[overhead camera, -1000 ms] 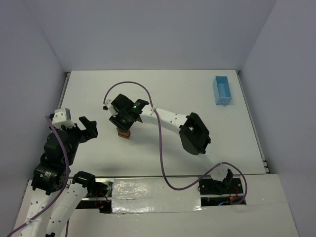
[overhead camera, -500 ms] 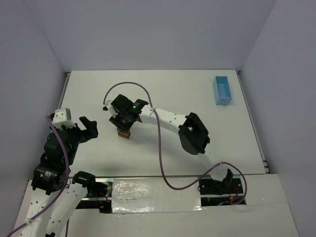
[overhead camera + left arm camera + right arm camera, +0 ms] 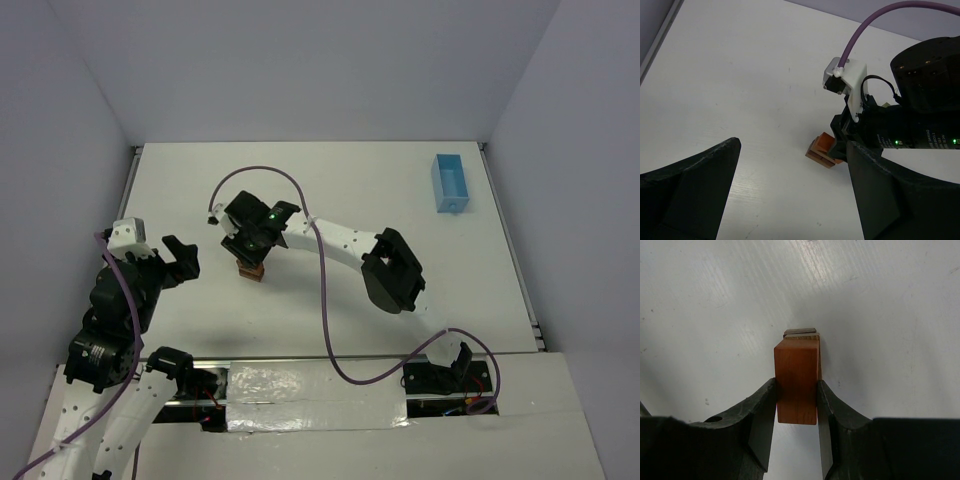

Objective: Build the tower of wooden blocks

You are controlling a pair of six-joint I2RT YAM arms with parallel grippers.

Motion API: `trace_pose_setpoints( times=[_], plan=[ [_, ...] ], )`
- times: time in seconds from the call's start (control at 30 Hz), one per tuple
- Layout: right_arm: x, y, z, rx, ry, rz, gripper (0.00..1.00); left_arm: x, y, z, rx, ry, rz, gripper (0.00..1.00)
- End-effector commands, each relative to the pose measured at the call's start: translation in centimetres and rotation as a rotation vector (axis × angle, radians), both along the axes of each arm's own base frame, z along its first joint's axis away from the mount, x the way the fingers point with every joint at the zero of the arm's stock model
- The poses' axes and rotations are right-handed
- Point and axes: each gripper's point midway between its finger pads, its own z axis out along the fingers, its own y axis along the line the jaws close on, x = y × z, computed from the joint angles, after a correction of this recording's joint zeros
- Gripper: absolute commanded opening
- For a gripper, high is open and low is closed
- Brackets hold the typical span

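The tower is a short stack of brown wood blocks left of the table's middle. My right gripper hangs straight over it, shut on an orange wood block. Both black fingers press the block's long sides. Under it only the edge of the darker stacked pieces shows. In the left wrist view the orange block appears to rest on the brown stack, its right part hidden by the right gripper. My left gripper stands open to the left of the tower, and its jaws hold nothing.
A light-blue tray lies at the back right of the white table. The right arm's purple cable loops above the table between its base and wrist. Walls close in the table's left, back and right sides.
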Motion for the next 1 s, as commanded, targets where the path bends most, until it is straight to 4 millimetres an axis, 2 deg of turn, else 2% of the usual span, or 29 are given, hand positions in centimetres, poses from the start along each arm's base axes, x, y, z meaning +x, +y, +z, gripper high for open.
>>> trace_pose_setpoints(
  times=[0.0, 0.27, 0.67, 0.97],
  plan=[
    [0.5, 0.8, 2.5, 0.057, -0.029, 0.015, 0.28, 0.6, -0.2, 0.9, 0.009, -0.039, -0.011, 0.99],
    [0.7, 0.8, 2.7, 0.068, -0.031, 0.009, 0.28, 0.7, -0.3, 0.8, 0.011, -0.035, -0.018, 0.99],
    [0.7, 0.6, 4.2, 0.108, -0.039, 0.021, 0.24, 0.9, -0.5, 0.6, 0.011, -0.024, -0.027, 0.99],
    [0.8, 0.2, 4.4, 0.111, -0.069, 0.059, 0.18, 0.9, -0.6, 0.5, 0.012, -0.023, -0.032, 1.00]
  ],
)
